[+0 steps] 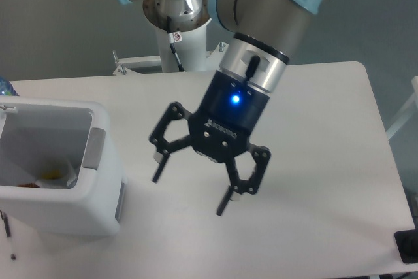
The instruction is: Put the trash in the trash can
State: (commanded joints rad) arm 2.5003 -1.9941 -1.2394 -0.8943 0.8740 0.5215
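The trash (49, 176) lies at the bottom of the trash can (98, 161), where a bit of yellow and white and a bit of red show, but it is too small to tell which piece is which. The trash can is a big white box on the left side of the bench (313, 109). The claw (189, 191) hangs in the air over the middle of the bench, well apart from the trash can. Its two fingers are spread wide and hold nothing. No other trash shows on the bench. So the putting-in step looks done. I think the next move only needs the arm to lift clear and rest, unless more trash lies out of view.
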